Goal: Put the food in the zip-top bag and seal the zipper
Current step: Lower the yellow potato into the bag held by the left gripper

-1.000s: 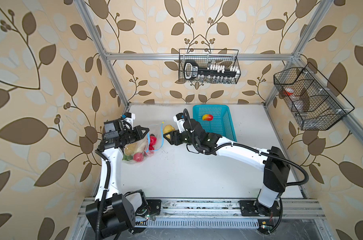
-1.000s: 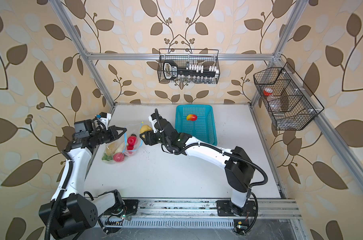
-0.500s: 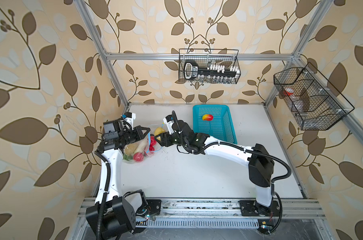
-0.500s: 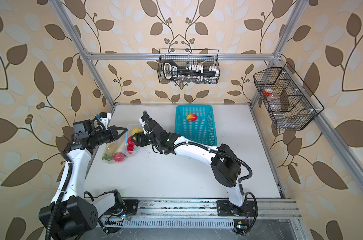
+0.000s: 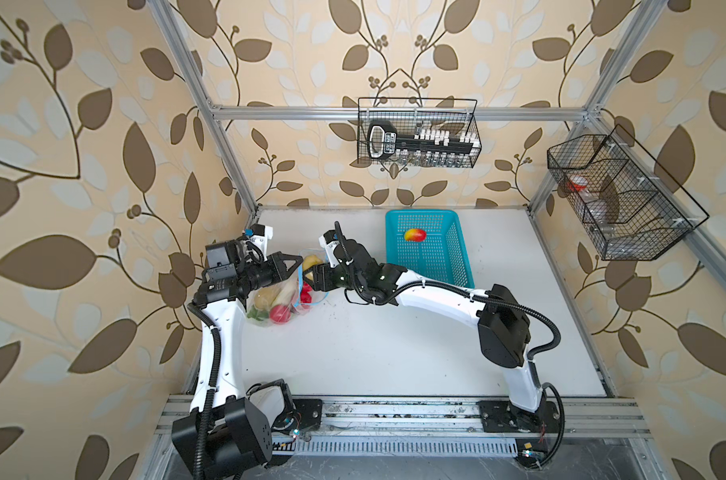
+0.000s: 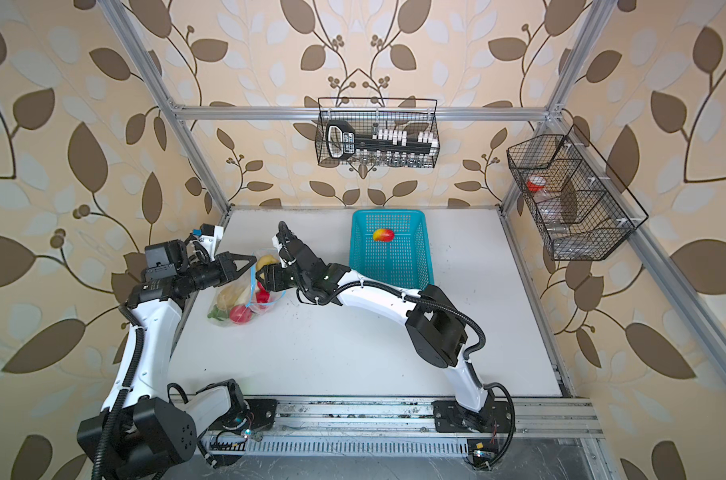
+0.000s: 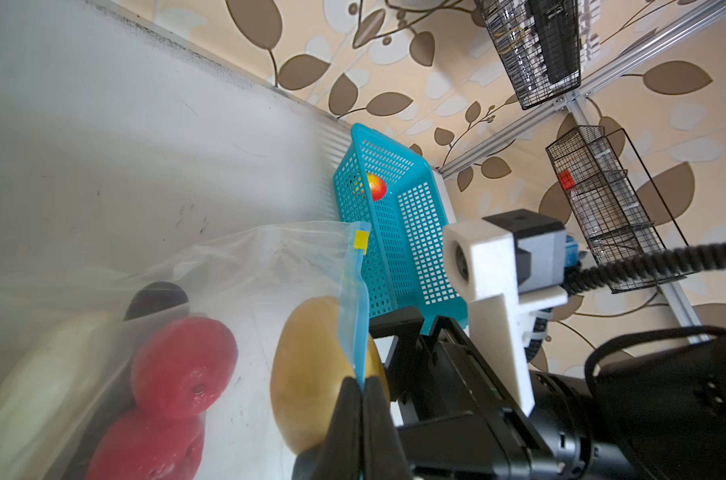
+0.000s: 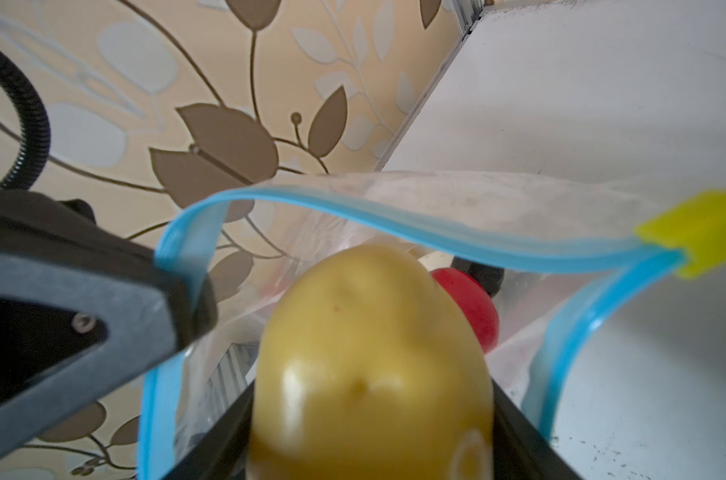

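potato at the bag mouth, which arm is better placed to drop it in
Right. The right tool holds the potato at the zip-top bag's open mouth, while the left tool is shut on the zipper edge, holding it open.

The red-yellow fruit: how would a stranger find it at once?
On the white table, find the turquoise perforated plastic basket by the back wall. The red-yellow toy fruit lies alone inside it; the other food is at the clear plastic bag.
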You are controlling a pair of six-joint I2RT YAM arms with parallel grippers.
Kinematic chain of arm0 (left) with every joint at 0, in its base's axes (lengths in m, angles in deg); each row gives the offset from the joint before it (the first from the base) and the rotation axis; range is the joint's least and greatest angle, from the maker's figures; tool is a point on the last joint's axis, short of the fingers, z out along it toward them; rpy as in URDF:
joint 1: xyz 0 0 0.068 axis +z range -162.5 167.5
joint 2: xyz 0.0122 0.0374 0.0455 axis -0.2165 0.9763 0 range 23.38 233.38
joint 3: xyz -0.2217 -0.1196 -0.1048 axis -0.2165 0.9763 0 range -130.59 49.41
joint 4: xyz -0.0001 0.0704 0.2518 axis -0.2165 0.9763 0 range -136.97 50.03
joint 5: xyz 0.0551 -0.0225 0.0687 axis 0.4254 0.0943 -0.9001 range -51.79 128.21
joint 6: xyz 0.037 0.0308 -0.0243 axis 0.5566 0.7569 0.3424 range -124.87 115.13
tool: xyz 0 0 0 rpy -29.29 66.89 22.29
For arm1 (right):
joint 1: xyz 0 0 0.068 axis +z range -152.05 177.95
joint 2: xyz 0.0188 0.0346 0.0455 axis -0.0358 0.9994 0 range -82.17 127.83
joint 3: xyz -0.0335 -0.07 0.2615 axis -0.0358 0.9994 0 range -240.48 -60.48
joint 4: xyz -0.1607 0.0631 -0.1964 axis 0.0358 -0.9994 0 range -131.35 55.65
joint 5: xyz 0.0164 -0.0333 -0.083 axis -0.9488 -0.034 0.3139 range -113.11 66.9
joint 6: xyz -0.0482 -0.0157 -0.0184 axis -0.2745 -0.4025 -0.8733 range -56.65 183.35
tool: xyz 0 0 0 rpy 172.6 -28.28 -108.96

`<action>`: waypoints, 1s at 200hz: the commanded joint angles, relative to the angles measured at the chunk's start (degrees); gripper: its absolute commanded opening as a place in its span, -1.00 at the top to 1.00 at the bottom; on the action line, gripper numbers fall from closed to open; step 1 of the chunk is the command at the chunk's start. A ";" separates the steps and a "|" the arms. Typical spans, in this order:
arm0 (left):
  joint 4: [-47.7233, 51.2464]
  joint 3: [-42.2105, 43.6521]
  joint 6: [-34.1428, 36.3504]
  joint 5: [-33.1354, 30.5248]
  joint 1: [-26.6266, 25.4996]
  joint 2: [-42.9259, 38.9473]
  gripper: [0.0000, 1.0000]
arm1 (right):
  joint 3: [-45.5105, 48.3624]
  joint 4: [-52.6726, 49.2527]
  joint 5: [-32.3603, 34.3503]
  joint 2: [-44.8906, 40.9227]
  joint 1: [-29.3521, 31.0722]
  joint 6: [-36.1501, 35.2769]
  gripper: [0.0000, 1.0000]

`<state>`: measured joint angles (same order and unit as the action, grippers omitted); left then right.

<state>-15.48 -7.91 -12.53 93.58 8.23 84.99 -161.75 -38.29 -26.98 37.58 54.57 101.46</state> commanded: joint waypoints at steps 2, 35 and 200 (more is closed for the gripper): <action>-1.19 -2.27 -0.30 3.12 0.63 -1.38 1.00 | -2.38 -0.02 -0.57 2.04 0.16 0.98 0.29; -2.28 -2.53 -2.27 3.23 0.63 -1.49 1.00 | -4.34 0.17 -1.21 3.92 0.25 1.55 0.28; -3.32 -2.24 -3.27 0.55 0.63 -1.58 1.00 | -5.55 3.06 -4.67 5.22 1.13 1.49 -1.00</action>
<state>-17.25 -7.95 -16.09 94.08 8.56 84.83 -167.50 -36.96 -31.60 44.86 54.96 103.62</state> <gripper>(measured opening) 0.049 0.992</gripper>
